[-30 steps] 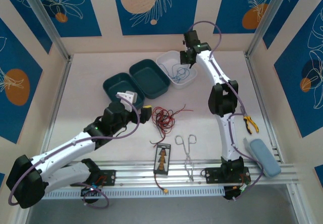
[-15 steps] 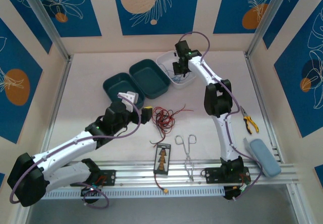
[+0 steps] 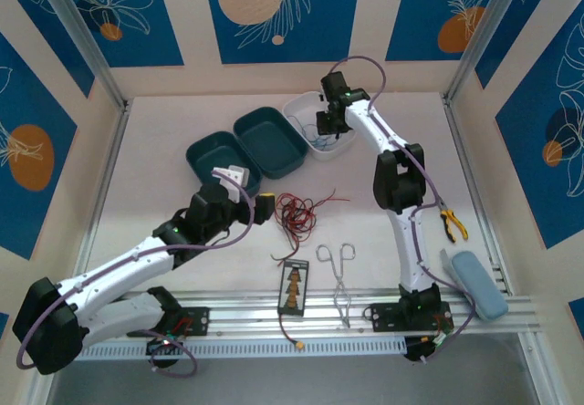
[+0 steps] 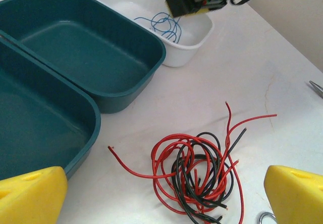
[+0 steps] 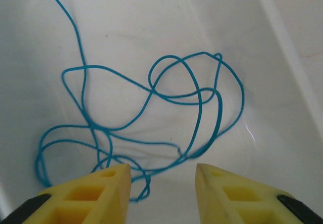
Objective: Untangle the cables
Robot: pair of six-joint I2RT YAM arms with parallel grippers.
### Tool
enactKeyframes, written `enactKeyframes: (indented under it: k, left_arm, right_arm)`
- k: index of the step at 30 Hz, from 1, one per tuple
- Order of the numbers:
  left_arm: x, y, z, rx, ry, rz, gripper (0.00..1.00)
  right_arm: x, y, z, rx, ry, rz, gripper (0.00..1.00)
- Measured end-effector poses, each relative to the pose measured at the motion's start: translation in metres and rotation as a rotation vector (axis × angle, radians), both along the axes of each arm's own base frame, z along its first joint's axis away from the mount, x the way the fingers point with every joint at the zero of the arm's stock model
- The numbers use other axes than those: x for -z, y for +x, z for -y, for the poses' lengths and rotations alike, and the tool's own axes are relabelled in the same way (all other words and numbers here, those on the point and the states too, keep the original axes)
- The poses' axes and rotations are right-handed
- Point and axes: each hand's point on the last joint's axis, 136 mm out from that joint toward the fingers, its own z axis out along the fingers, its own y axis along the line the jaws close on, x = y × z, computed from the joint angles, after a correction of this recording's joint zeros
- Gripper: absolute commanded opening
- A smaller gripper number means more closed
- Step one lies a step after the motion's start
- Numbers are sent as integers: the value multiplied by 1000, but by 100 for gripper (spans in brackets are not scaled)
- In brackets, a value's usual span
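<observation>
Two cable groups, both tools spread.
Over the white tray [image 4: 187,51] the right tool [image 5: 164,182] gapes empty above the blue cable [image 4: 164,25] inside; the left tool [image 4: 164,196], wide apart, faces the red-black tangle [image 4: 197,173] on bare worktop [image 4: 262,72], teal tray [image 4: 126,97] edge at 10 o'clock.

I count two teal trays [image 3: 270,142], one white tray [image 4: 189,48] and one blue cable [image 4: 165,24] inside it. There is one tangle of red and black cables [image 4: 197,176]; I can't count its strands. Near the table's front edge: one forceps [image 3: 339,273], one black card [image 3: 294,288]. Along its right edge: one pliers [image 3: 451,224], one pale blue case [image 3: 478,284]
</observation>
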Motion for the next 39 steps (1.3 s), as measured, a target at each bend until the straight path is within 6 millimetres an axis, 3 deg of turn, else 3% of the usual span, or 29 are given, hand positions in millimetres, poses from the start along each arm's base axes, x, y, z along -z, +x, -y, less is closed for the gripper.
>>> enactKeyframes:
  k: [6,10,12,15,17,22,28,34,39]
  left_arm:
    - [-8,-1,-1,-11,-4,-33,99]
    - [-13,-3,1,-8,-12,-62,89]
    - [-11,-4,3,1,-10,-81,86]
    - [-1,-6,9,24,-2,-131,85]
    - [11,-7,15,45,14,-178,85]
    - [58,-13,31,93,66,-335,82]
    - [106,-23,50,150,116,-473,80]
    - [129,-16,70,183,112,-523,66]
    - [140,-2,95,234,108,-531,43]
  right_arm:
    - [-66,-18,5,36,55,89,53]
    - [-104,-36,10,59,102,145,57]
    - [-114,-49,13,75,125,156,60]
    - [-116,-72,18,101,160,149,68]
    - [-111,-91,23,123,182,139,100]
    - [-97,-150,40,172,238,123,99]
    - [-95,-200,55,231,296,154,99]
    - [-95,-232,67,285,348,177,99]
    - [-103,-240,69,314,389,199,99]
